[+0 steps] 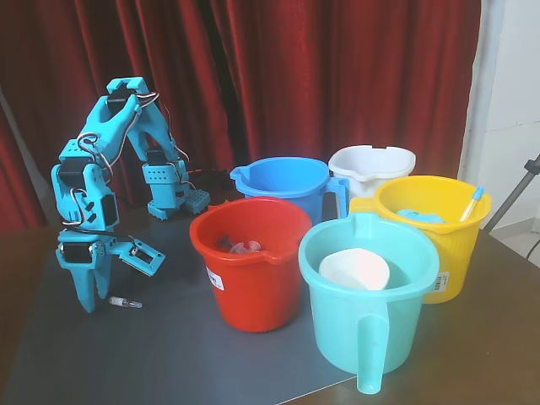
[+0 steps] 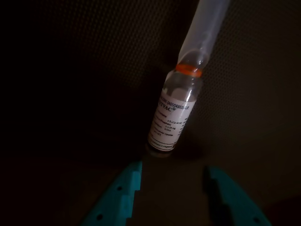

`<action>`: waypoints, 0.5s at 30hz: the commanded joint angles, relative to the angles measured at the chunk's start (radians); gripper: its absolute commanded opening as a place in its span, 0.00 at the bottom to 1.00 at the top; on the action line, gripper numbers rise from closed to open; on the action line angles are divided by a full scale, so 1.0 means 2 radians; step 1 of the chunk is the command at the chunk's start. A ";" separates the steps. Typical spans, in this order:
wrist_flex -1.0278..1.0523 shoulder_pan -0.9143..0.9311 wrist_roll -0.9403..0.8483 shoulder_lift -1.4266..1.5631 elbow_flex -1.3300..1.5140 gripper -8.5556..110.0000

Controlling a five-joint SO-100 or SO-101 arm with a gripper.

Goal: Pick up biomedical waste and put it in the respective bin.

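1. Pincer [image 1: 99, 297]: teal, two-fingered, pointing down at the bench [image 1: 169, 363] on the left of the fixed view. In the wrist view its two tips [image 2: 171, 197] stand apart with bare surface between them; it is open and holds nothing.
2. Vial [image 1: 125, 301]: small clear-whitish cylinder lying on its side on the bench, just beside the pincer tips and well apart from the buckets. In the wrist view the vial [image 2: 171, 115] lies just ahead of the gap between the jaws, its base towards them and angled slightly off their centre line; an orange band rings its neck, with a pale translucent length beyond.
3. Red bucket [image 1: 251, 263]: stands to the right of the arm in the fixed view, near the front of the cluster, with a white sticker on its side; some pale items lie inside, too small to identify.
4. Other vessels: teal bucket [image 1: 369, 291], blue bucket [image 1: 283, 181], yellow bucket [image 1: 434, 228], white bucket [image 1: 371, 164].
5. Step in hand, judged: approach and grasp. Good practice would be to advance until the vial's body sits squarely between the jaws, turn to cross its long axis, and close on the labelled middle, since a round vial may roll away.
6. Writing: the vial label carries small dark print; a larger line ends in "VAC" with a registered mark, the rest illegible. The bucket sticker cannot be read.
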 commanded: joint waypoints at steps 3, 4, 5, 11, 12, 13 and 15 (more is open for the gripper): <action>0.001 -0.033 0.026 0.013 -0.002 0.19; 0.001 -0.038 0.035 0.013 -0.002 0.19; 0.001 -0.046 0.044 0.013 -0.002 0.19; 0.001 -0.054 0.047 0.012 -0.002 0.19; 0.000 -0.054 0.048 0.010 -0.002 0.19; -0.002 -0.051 0.051 0.008 -0.002 0.19; -0.002 -0.049 0.051 0.007 -0.002 0.18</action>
